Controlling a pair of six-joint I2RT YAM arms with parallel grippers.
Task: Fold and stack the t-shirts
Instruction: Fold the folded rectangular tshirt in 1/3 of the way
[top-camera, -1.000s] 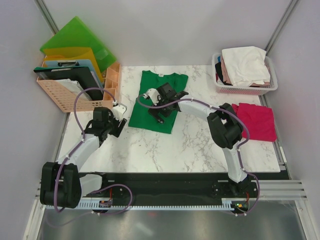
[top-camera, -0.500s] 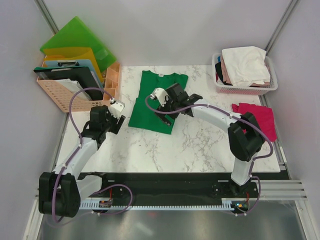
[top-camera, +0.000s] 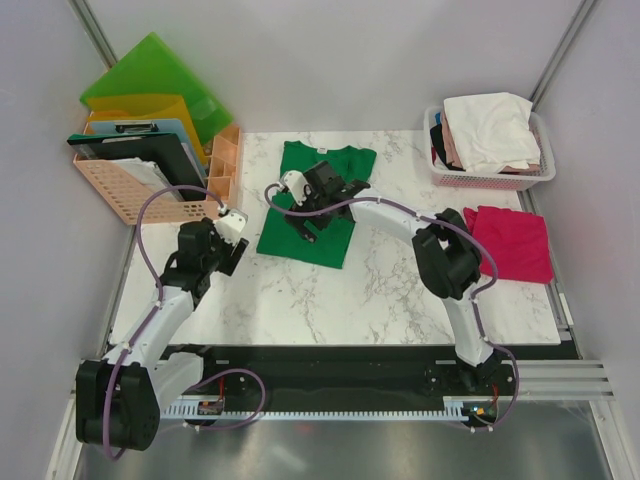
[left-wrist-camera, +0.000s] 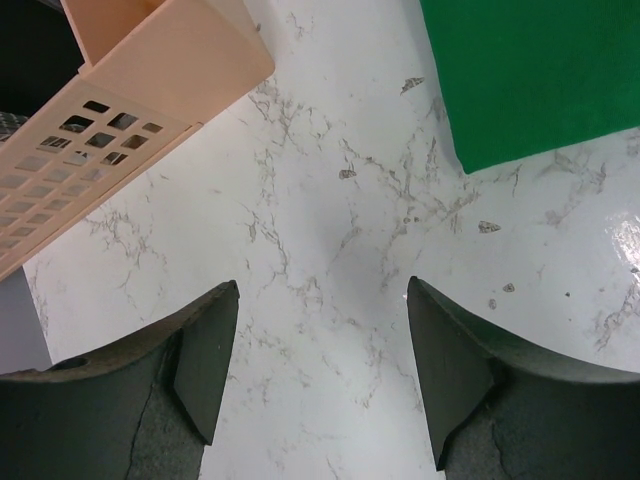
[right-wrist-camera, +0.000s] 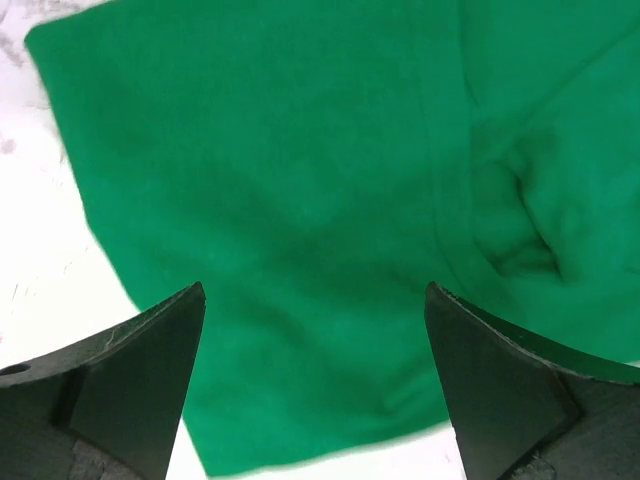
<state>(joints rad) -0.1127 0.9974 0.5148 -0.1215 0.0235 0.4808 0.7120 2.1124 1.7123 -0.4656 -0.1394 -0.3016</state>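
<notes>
Green t-shirt (top-camera: 300, 248) flat; peach crate (top-camera: 130, 195) left, laundry basket (top-camera: 490, 181) right.

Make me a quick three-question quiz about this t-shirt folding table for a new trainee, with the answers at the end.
1. True or false: the right gripper hangs open above the deep green cloth t-shirt.
2. Where does the magenta-red cloth t-shirt lie? A) on the white marble table, beside the white plastic laundry basket; B) inside that basket; C) under the green t-shirt.
3. What lies directly below the open left gripper?
Key: 1 true; 2 A; 3 bare marble tabletop, with the green t-shirt's corner off to one side.
</notes>
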